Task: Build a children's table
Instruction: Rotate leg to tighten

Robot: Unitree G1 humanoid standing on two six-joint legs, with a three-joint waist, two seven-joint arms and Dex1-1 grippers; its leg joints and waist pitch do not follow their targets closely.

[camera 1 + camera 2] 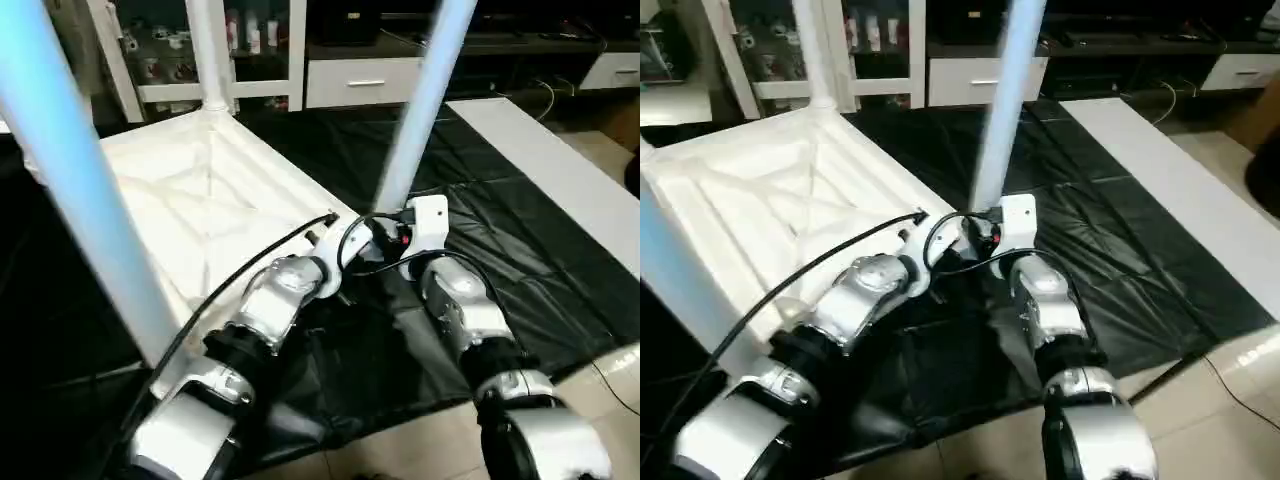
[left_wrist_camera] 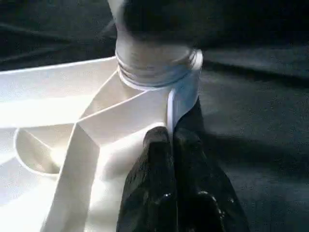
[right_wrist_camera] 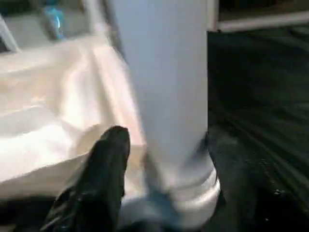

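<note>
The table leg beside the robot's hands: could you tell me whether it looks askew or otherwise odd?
Nothing stands out. The leg rises from the near corner socket of the upturned tabletop, leaning about as much as the other standing legs, and its base collar meets the socket evenly.

Tabletop (image 1: 190,200): white plastic square, lying upside down on a black sheet on the work table, ribbed underside facing up, raised ribs crossing in an X toward the middle.
Near-left leg (image 1: 80,190): white tapered tube, standing up from the tabletop's near-left corner, close to the camera.
Far leg (image 1: 208,50): white tube, upright in the far corner socket.
Right leg (image 1: 420,100): white tube rising from the right corner, leaning slightly; its ringed base (image 2: 154,63) sits in the round corner socket.
Corner ribs (image 2: 96,135): thin white walls meeting beside that socket.
</note>
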